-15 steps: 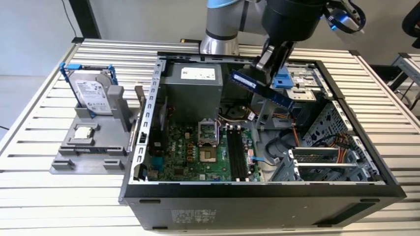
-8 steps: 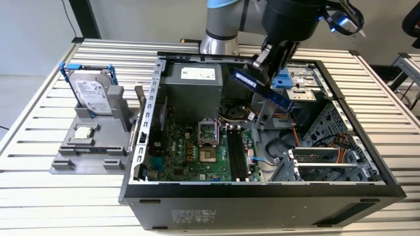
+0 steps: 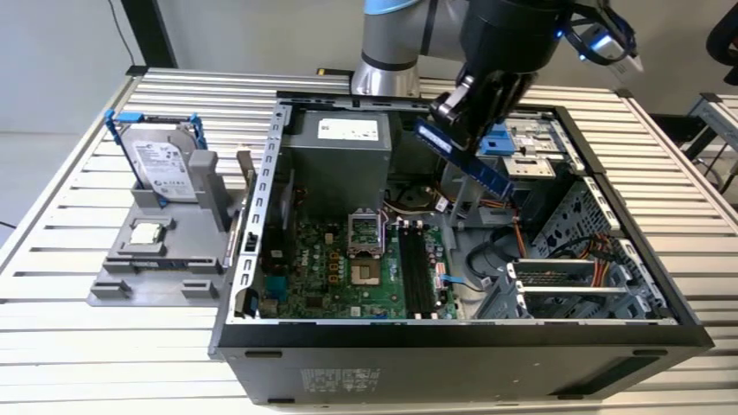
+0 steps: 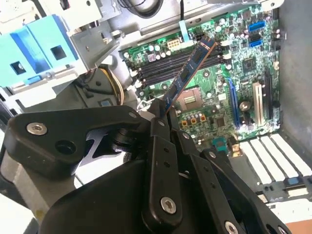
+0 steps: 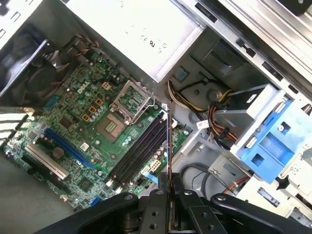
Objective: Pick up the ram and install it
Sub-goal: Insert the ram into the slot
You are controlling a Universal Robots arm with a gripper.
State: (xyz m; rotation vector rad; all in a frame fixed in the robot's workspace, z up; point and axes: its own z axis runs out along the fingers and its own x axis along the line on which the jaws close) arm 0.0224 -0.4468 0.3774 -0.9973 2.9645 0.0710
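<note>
- Overhead, exterior view: gripper [image 3: 455, 117] clamped on the ram [image 3: 482, 169] above the open case [image 3: 461, 333], long axis slanting down to the exterior view's right.
- Second wrist view: ram [image 4: 187, 78] juts toward the motherboard [image 4: 219, 122].
- First wrist view: ram [image 5: 169, 141] edge-on beside black slots [image 5: 141, 146].

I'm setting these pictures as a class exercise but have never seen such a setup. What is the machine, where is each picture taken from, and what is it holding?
It is a robot arm ending in a gripper. The exterior view, from off the arm, shows a table bearing an open computer case and, at that view's left, a stand with a hard drive. Both wrist views ride on the arm and look past the gripper at the motherboard. The gripper is shut on the ram, a slim stick held tilted over the case, not yet in a slot.
</note>
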